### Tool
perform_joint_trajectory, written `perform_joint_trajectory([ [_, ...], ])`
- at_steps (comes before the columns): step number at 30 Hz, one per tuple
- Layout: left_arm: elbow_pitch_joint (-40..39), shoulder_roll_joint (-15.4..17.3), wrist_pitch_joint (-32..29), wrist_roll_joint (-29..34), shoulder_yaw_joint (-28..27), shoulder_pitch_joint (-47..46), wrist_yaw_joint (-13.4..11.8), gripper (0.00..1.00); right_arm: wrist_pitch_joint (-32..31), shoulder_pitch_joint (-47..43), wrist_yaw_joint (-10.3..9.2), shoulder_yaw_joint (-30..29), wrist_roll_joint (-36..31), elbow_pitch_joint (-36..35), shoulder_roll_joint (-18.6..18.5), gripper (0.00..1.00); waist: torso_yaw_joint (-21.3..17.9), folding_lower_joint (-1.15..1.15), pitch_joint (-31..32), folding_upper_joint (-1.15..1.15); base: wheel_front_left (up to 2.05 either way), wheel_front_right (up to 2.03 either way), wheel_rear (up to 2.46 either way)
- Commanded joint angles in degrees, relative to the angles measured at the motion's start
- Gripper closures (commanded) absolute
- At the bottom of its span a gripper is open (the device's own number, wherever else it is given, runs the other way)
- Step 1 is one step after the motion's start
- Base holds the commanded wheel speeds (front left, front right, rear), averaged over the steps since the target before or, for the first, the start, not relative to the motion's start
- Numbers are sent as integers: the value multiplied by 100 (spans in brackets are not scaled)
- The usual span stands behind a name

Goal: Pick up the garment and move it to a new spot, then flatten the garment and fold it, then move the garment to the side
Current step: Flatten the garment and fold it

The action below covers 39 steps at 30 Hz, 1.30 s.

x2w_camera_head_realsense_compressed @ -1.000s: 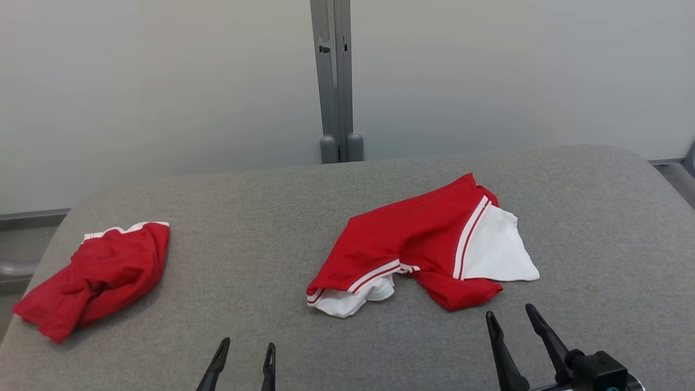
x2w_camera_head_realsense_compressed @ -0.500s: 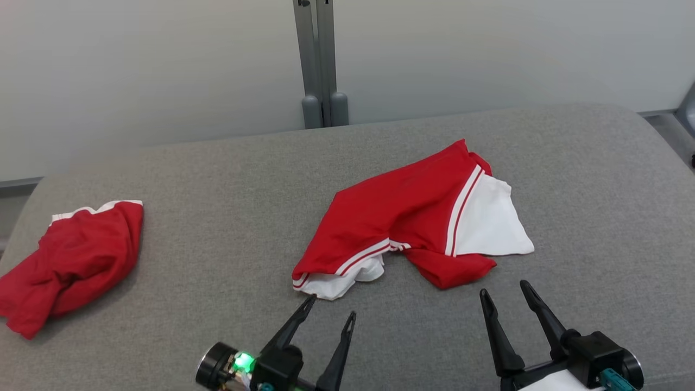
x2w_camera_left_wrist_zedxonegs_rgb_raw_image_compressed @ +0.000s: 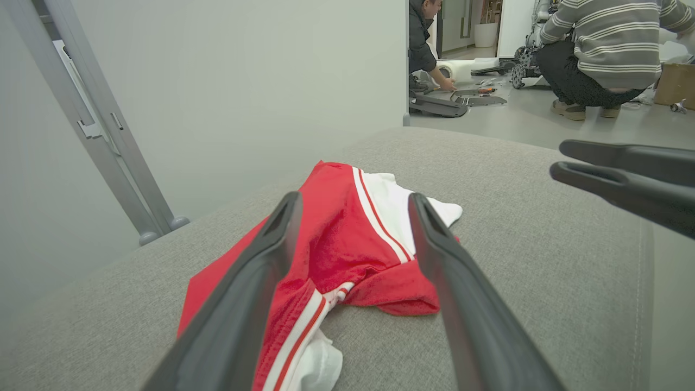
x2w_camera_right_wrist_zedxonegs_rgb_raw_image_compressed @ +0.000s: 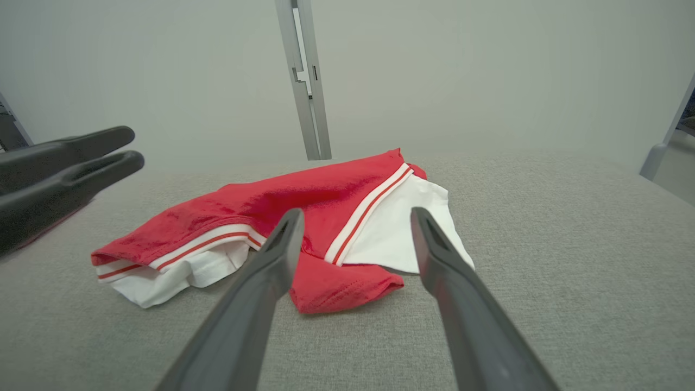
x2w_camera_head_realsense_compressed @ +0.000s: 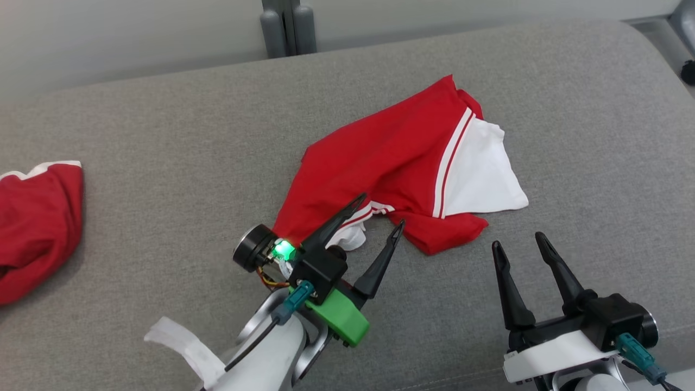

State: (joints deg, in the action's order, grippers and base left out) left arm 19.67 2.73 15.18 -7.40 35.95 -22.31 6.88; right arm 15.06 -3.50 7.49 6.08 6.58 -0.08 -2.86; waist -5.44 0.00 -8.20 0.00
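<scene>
The garment point(x2w_camera_head_realsense_compressed: 402, 163) is a crumpled red piece with white panels and white stripes, lying mid-surface on the grey padded top. My left gripper point(x2w_camera_head_realsense_compressed: 381, 210) is open, its tips at the garment's near striped hem, with nothing between the fingers. In the left wrist view the garment point(x2w_camera_left_wrist_zedxonegs_rgb_raw_image_compressed: 347, 244) lies between and beyond the spread gripper point(x2w_camera_left_wrist_zedxonegs_rgb_raw_image_compressed: 354, 198). My right gripper point(x2w_camera_head_realsense_compressed: 517, 241) stands open just short of the garment's near right edge, apart from it. The right wrist view has the garment point(x2w_camera_right_wrist_zedxonegs_rgb_raw_image_compressed: 304, 201) ahead of the open gripper point(x2w_camera_right_wrist_zedxonegs_rgb_raw_image_compressed: 353, 214).
A second red garment point(x2w_camera_head_realsense_compressed: 32, 217) lies bunched at the far left of the grey padded top point(x2w_camera_head_realsense_compressed: 163, 163). A grey post point(x2w_camera_head_realsense_compressed: 288, 21) stands behind its far edge. Beyond the wall's end, a person point(x2w_camera_left_wrist_zedxonegs_rgb_raw_image_compressed: 602, 49) crouches on the floor among tools.
The head camera has tilted down, shifting the whole scene. My left gripper has reached forward and right to the garment's near hem. The right gripper has edged forward. Both stay open.
</scene>
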Motion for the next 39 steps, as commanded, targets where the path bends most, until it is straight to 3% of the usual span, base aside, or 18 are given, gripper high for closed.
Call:
perform_joint_trajectory([
  [1, 56, 29, -4, -79, 55, -218, -3, 0, 17, 123, 2, -30, -7, -36, -5, 0, -249, 0, -524, 0, 0, 0, 0],
  [11, 932, 30, -5, -168, 519, -1274, -183, 0, 17, 499, 2, -131, 91, -189, -3, 0, -340, 0, -1281, 0, 0, 0, 0],
  [17, 1593, 31, -5, -250, 816, -1694, -96, 0, 17, 609, 1, -131, 129, -214, -4, 0, -334, 0, -1483, 0, 0, 0, 0],
  [20, 1939, 27, -4, -293, 800, -1847, -168, 0, 17, 642, 2, -121, 159, -206, -4, 0, -348, 0, -1520, 0, 0, 0, 0],
  [23, 2132, 27, -4, -307, 757, -1957, -259, 43, 17, 646, 1, -125, 184, -191, -5, 0, -359, 0, -1531, 0, 0, 0, 0],
  [25, 2238, 29, -4, -305, 767, -1989, -295, 58, 17, 656, 2, -112, 199, -179, -4, 0, -364, 0, -1525, 0, 0, 0, 0],
  [29, 2443, 30, -5, -316, 830, -2060, -285, 68, 17, 671, 2, -67, 200, -150, -4, 0, -398, 0, -1495, 0, 0, 0, 0],
  [32, 2496, 28, -5, -296, 933, -2097, -235, 57, 17, 692, 2, -42, 221, -142, -5, 0, -439, 0, -1483, 0, 0, 0, 0],
  [34, 2484, 28, -5, -261, 1004, -2146, -195, 76, 17, 708, 1, -42, 237, -134, -5, 0, -470, 0, -1473, 0, 0, 0, 0],
  [35, 2452, 27, -5, -260, 1037, -2168, -175, 100, 17, 711, 2, -42, 247, -125, -5, 0, -488, 0, -1464, 0, 0, 0, 0],
  [39, 2280, 28, -4, -203, 1128, -2220, -90, 100, 17, 712, 1, -45, 313, -85, -5, 0, -572, 0, -1374, 0, 0, 0, 0],
])
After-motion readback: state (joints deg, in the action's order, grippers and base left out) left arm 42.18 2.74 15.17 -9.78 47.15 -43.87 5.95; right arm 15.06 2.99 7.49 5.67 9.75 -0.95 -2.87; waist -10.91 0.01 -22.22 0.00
